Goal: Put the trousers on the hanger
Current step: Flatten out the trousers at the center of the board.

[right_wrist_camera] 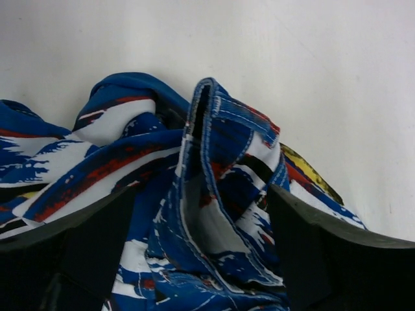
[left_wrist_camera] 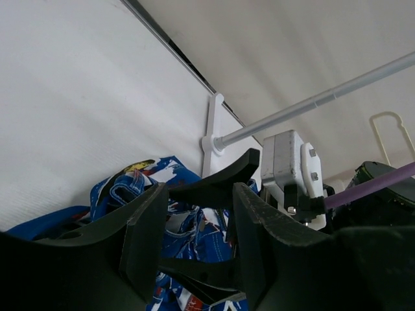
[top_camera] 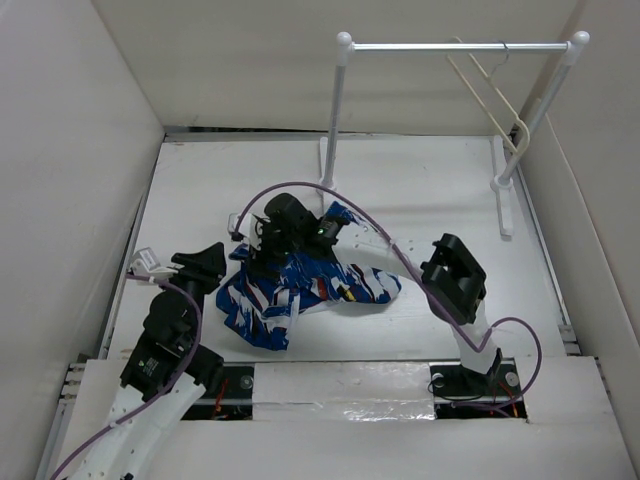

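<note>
The blue, white, red and black trousers [top_camera: 300, 290] lie crumpled on the white table, left of centre. My right gripper [top_camera: 272, 248] reaches across and points down into the upper part of the heap. In the right wrist view it [right_wrist_camera: 201, 194] is open, its fingers [right_wrist_camera: 305, 253] on either side of a raised seamed fold of the trousers [right_wrist_camera: 130, 129]. My left gripper [top_camera: 210, 262] is open and empty at the heap's left edge. In the left wrist view it [left_wrist_camera: 198, 194] faces the trousers [left_wrist_camera: 130, 184] and the right gripper's black fingers. The cream hanger [top_camera: 490, 90] hangs on the rail at the far right.
The white two-post rail stand [top_camera: 450, 46] stands at the back right, and its left post shows in the left wrist view. White walls close the table on three sides. The right arm's purple cable [top_camera: 380, 240] arcs over the middle of the table.
</note>
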Robot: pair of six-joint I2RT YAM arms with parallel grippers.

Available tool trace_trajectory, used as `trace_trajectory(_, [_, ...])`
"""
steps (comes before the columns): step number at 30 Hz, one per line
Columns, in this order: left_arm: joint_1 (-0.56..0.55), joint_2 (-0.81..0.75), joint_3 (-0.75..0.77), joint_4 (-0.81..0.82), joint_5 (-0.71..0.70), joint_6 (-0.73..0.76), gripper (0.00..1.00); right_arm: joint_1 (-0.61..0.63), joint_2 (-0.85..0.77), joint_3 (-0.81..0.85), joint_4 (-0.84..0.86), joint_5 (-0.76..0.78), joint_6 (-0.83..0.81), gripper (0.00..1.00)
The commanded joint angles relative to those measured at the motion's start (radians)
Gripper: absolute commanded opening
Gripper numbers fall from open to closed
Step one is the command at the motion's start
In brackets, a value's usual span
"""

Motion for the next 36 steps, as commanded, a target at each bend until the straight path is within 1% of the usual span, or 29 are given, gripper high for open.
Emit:
trace_trajectory(1, [-0.004, 0.027, 0.003, 0.029, 0.014, 0.000, 0.42, 0.010, 0.019, 0.041, 0.009, 0.007, -0.002, 0.78])
trace_trajectory(2, [-0.004, 0.034, 0.004, 0.024, 0.016, -0.002, 0.42, 0.010, 0.022, 0.042, 0.018, 0.014, 0.002, 0.66])
trace_trajectory(3, [-0.004, 0.037, 0.004, 0.018, 0.019, -0.005, 0.42, 0.010, 0.021, 0.033, 0.026, 0.021, 0.022, 0.38])
trace_trajectory(4, [-0.004, 0.040, -0.006, 0.023, 0.030, -0.003, 0.42, 0.010, 0.005, 0.023, 0.044, 0.027, 0.031, 0.22])
trace_trajectory(5, [-0.004, 0.041, -0.016, 0.032, 0.039, 0.001, 0.43, 0.001, -0.005, 0.012, 0.070, 0.035, 0.039, 0.10])
trace_trajectory(6, [-0.004, 0.046, -0.022, 0.053, 0.046, 0.005, 0.46, 0.001, -0.021, -0.002, 0.090, 0.047, 0.062, 0.00])
trace_trajectory(7, [-0.004, 0.066, -0.031, 0.062, 0.068, 0.017, 0.53, -0.008, -0.065, -0.034, 0.107, 0.085, 0.074, 0.00])
trace_trajectory(8, [-0.004, 0.084, -0.033, 0.075, 0.083, 0.024, 0.58, -0.025, -0.094, -0.054, 0.145, 0.108, 0.088, 0.00])
trace_trajectory(10, [-0.004, 0.157, -0.025, 0.098, 0.137, 0.053, 0.63, -0.050, -0.165, -0.108, 0.203, 0.174, 0.148, 0.00])
trace_trajectory(11, [-0.004, 0.187, -0.023, 0.107, 0.155, 0.064, 0.63, -0.065, -0.250, -0.176, 0.232, 0.205, 0.168, 0.00])
trace_trajectory(12, [-0.004, 0.214, -0.025, 0.134, 0.175, 0.073, 0.63, -0.094, -0.296, -0.213, 0.287, 0.234, 0.206, 0.00])
trace_trajectory(13, [-0.004, 0.268, -0.026, 0.147, 0.209, 0.081, 0.63, -0.109, -0.346, -0.253, 0.311, 0.312, 0.214, 0.00])
trace_trajectory(14, [-0.004, 0.293, -0.026, 0.162, 0.224, 0.098, 0.63, -0.128, -0.445, -0.333, 0.353, 0.349, 0.223, 0.00])
trace_trajectory(16, [-0.004, 0.354, -0.022, 0.199, 0.275, 0.116, 0.63, -0.188, -0.542, -0.405, 0.377, 0.417, 0.277, 0.00])
trace_trajectory(17, [-0.004, 0.369, -0.022, 0.205, 0.286, 0.127, 0.63, -0.209, -0.589, -0.442, 0.386, 0.450, 0.295, 0.00])
trace_trajectory(18, [-0.004, 0.382, -0.023, 0.219, 0.298, 0.130, 0.63, -0.229, -0.678, -0.512, 0.398, 0.467, 0.326, 0.00])
trace_trajectory(20, [-0.004, 0.400, -0.043, 0.233, 0.318, 0.135, 0.63, -0.274, -0.760, -0.578, 0.403, 0.541, 0.347, 0.00])
trace_trajectory(21, [-0.004, 0.405, -0.049, 0.233, 0.320, 0.136, 0.63, -0.286, -0.832, -0.633, 0.397, 0.563, 0.366, 0.00])
trace_trajectory(23, [-0.014, 0.423, -0.056, 0.222, 0.326, 0.138, 0.63, -0.329, -0.893, -0.687, 0.383, 0.624, 0.387, 0.00])
trace_trajectory(26, [-0.014, 0.454, -0.066, 0.219, 0.343, 0.141, 0.63, -0.387, -0.998, -0.778, 0.377, 0.655, 0.398, 0.00])
trace_trajectory(28, [-0.014, 0.481, -0.079, 0.219, 0.323, 0.144, 0.62, -0.416, -1.056, -0.816, 0.371, 0.661, 0.403, 0.00])
trace_trajectory(33, [-0.014, 0.564, -0.076, 0.216, 0.286, 0.155, 0.62, -0.493, -1.145, -0.823, 0.277, 0.705, 0.399, 0.00])
trace_trajectory(36, [-0.014, 0.606, -0.095, 0.211, 0.219, 0.156, 0.62, -0.521, -1.203, -0.852, 0.270, 0.699, 0.398, 0.00])
